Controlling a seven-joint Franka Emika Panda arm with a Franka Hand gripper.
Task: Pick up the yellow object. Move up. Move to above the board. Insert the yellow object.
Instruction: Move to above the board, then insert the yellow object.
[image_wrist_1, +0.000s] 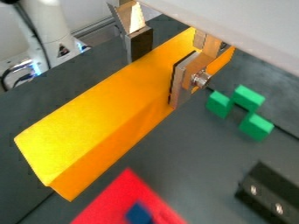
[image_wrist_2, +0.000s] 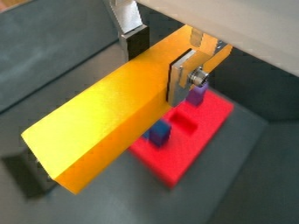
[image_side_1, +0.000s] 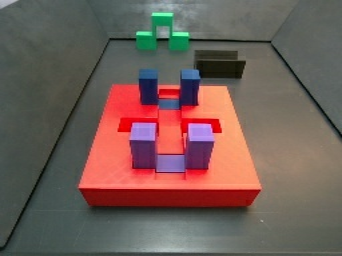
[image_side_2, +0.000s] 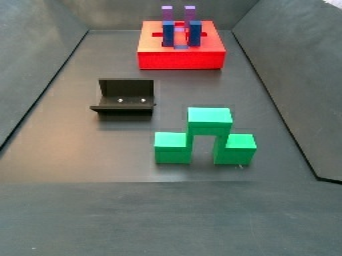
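Note:
In both wrist views the yellow object (image_wrist_1: 105, 122) (image_wrist_2: 105, 122), a long yellow-orange bar, is clamped crosswise in my gripper (image_wrist_1: 162, 70) (image_wrist_2: 158, 66). A silver finger (image_wrist_1: 184, 80) with its dark pad presses one side face, and the opposite pad sits against the far side. The bar hangs in the air, with the board (image_wrist_2: 176, 156) partly under it in a wrist view. The red board (image_side_1: 167, 170) (image_side_2: 181, 55) carries upright blue posts (image_side_1: 150, 85) and purple posts (image_side_1: 143, 142). Neither side view shows the gripper or the bar.
A green stepped block (image_wrist_1: 239, 107) (image_side_1: 160, 38) (image_side_2: 201, 135) lies on the dark grey floor. The black fixture (image_side_1: 221, 65) (image_side_2: 124, 98) (image_wrist_1: 271, 192) stands between it and the board. Grey walls (image_side_1: 54, 120) slope up around the floor.

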